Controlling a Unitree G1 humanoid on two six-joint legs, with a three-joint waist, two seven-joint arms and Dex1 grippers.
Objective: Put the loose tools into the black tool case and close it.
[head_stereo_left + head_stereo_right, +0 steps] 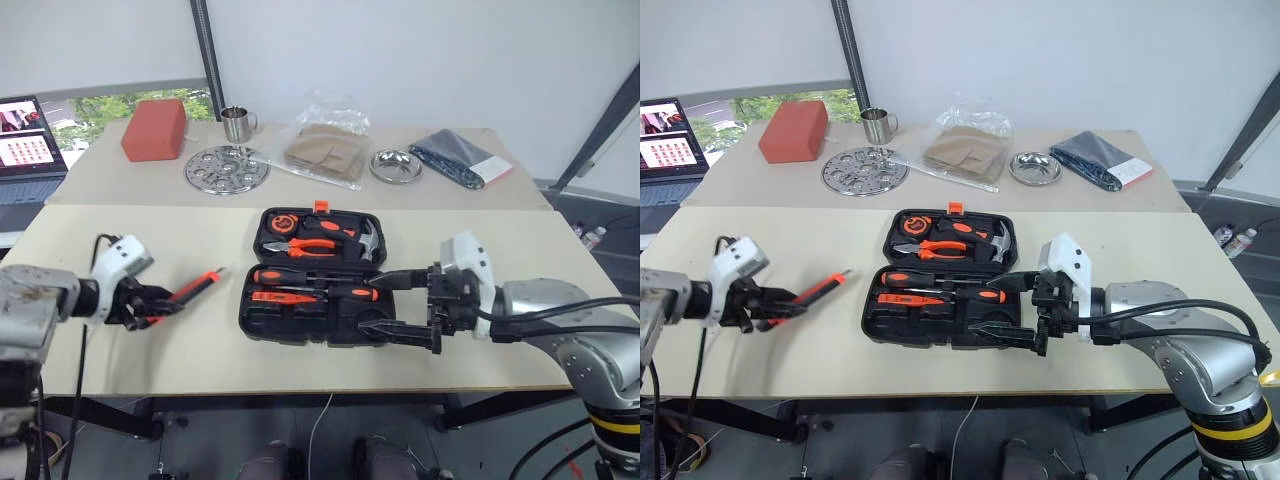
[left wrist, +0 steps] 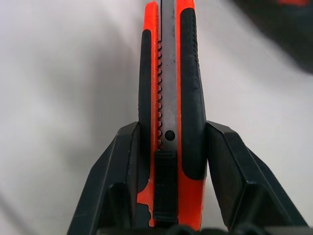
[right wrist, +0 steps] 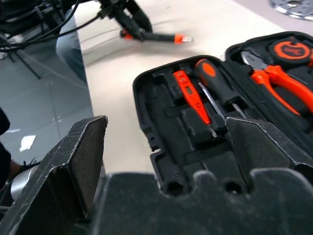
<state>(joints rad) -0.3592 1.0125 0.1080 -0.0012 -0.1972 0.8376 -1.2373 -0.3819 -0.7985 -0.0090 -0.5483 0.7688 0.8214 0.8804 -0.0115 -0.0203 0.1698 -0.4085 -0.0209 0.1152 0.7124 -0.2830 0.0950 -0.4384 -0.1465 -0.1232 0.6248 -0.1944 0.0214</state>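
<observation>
Left gripper (image 1: 158, 303): jaws clamped on the rear of the utility knife (image 1: 197, 287), one finger (image 2: 117, 181) on each narrow edge; the knife's free end points toward the tool case. Right gripper (image 1: 398, 306): jaws spread wide, nothing between them, hovering at the case's near right corner. Tool case (image 1: 255, 318): open flat on the table (image 1: 560, 250), just ahead of the right gripper and apart from the left. Two screwdrivers (image 1: 315, 277) and a tester screwdriver (image 1: 283, 297) lie in its near half; pliers (image 1: 300, 246), a hammer (image 1: 366, 240) and a tape measure (image 1: 285, 220) in the far half.
</observation>
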